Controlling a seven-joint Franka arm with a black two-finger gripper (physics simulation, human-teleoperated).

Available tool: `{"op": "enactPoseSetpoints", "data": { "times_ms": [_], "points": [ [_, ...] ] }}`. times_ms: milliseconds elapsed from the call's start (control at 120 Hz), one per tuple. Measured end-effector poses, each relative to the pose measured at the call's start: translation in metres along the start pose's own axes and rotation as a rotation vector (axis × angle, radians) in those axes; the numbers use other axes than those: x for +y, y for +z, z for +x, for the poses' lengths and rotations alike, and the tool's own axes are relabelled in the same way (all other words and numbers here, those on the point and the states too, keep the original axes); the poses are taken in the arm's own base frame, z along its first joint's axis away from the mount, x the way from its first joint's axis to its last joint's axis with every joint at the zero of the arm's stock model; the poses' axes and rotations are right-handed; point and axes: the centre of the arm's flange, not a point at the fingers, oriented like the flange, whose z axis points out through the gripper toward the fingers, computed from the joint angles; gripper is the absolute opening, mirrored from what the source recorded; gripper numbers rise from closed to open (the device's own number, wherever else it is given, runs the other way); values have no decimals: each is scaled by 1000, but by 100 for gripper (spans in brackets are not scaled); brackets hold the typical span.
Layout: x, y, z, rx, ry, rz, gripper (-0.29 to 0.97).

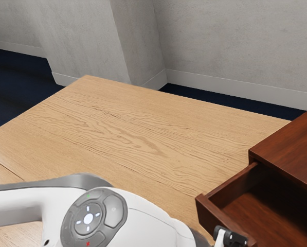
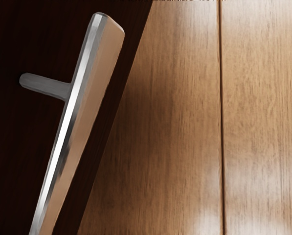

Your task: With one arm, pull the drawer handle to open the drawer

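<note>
the room has pale grey walls [image 1: 235, 36] and a dark blue floor [image 1: 14, 77]. a big light wood surface [image 1: 122, 134] takes up the middle of the exterior view, from the upper left down to the lower edge.

the white arm [image 1: 143, 221] lies low in the exterior view's lower left. it has a round grey cap [image 1: 94, 218] on it and reaches toward the exterior view's right.

a dark red-brown cabinet [image 1: 292, 149] is at the exterior view's right edge. its drawer [image 1: 261, 208] is in the lower right of the frame. it sticks out of the cabinet toward the arm, and you can look down into it.

in the wrist view the handle [image 2: 77, 132] is a long shiny metal bar, tilted and very close. a short round post [image 2: 43, 85] holds it off the dark drawer front [image 2: 18, 161]. the light wood surface [image 2: 209, 122] shows beside the drawer front, with a thin line running along the wood.

a small black and white bit of the hand [image 1: 231, 238] peeks in at the bottom edge of the exterior view, just beside the drawer's front corner. i cannot tell if the hand is spread or pressed together.
</note>
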Motion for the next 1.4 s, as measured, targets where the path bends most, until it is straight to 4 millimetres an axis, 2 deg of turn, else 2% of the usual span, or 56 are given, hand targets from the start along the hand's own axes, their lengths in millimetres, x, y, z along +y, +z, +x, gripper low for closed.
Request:
{"op": "enactPoseSetpoints", "data": {
  "times_ms": [358, 492, 733, 817, 975, 1050, 1208, 1283, 1400],
  "points": [
    [23, -13, -8, -14, -2, 20, 69],
    [31, -19, -11, -23, 7, 32, 65],
    [36, -20, -10, -32, 13, 43, 63],
    [32, -35, -9, -16, -9, 70, 50],
    [30, -51, -8, -3, -30, 102, 59],
    [28, -65, -4, 10, -39, 116, 62],
    [-8, -111, -5, -14, -159, 97, 65],
    [-15, -122, -8, -41, -207, 70, 66],
    [-19, -129, -12, -83, -267, 34, 67]
  ]
}}
